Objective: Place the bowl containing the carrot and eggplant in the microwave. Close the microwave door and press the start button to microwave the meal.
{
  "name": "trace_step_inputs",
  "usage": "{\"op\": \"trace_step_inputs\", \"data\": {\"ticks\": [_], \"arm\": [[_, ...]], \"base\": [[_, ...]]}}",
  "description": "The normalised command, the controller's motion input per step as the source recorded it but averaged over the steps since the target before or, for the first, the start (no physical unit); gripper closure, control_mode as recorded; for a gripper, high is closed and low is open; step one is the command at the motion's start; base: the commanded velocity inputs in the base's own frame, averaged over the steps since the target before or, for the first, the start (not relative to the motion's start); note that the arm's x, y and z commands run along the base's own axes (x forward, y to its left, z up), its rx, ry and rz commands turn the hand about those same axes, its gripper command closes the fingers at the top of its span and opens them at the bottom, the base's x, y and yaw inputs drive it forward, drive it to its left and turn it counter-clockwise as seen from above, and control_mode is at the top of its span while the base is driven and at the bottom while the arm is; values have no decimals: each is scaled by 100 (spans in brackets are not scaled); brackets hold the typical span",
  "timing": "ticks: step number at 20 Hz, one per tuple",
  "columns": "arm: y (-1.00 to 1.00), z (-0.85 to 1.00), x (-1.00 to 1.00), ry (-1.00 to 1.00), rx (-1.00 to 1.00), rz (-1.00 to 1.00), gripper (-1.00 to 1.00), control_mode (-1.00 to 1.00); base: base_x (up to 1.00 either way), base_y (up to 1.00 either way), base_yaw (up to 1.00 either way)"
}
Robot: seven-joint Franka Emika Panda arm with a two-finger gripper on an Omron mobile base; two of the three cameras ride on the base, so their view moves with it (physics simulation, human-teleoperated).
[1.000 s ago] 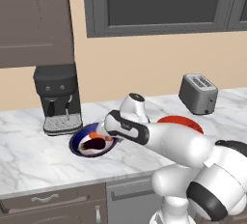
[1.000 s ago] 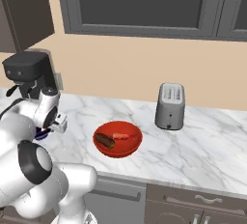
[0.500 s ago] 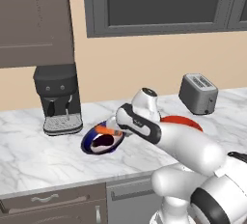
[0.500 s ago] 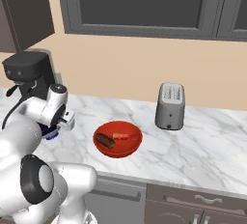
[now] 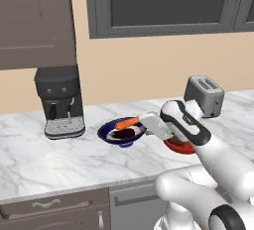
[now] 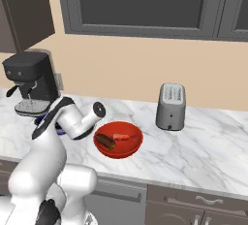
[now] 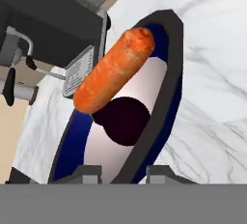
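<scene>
The dark blue bowl (image 5: 106,134) hangs tilted a little above the marble counter, in front of the coffee machine. Across its white centre lies the orange carrot (image 5: 126,123) with the dark purple eggplant (image 5: 124,134) beside it. My gripper (image 5: 143,125) is shut on the bowl's right rim. In the hand view the rim (image 7: 161,97) runs down between my fingertips (image 7: 87,172), with the carrot (image 7: 113,71) above the eggplant (image 7: 123,121). The microwave and its door are out of view.
A red bowl (image 6: 127,146) holding a brown chunk (image 6: 106,141) and an orange piece (image 6: 121,136) sits right of my arm. Behind it stands a toaster (image 6: 170,106). A black coffee machine (image 5: 60,102) is at the left. Dark grey glass-fronted panels (image 5: 163,1) hang above.
The bowl has been carried to the right and slightly upward, away from the coffee machine, with my gripper holding its rim. The red bowl and toaster stayed put.
</scene>
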Motion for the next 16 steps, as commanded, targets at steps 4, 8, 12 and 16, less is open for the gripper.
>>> {"op": "trace_step_inputs", "data": {"ticks": [4,8,12,16], "arm": [[-85,42,-9,0,44,0,100,-100],[-76,43,-8,0,42,0,100,-100],[-57,52,-24,-2,31,0,100,-100],[-42,40,-58,0,-3,1,100,-100]], "base": [[0,0,0],[0,0,0],[0,0,0],[0,0,0]]}}
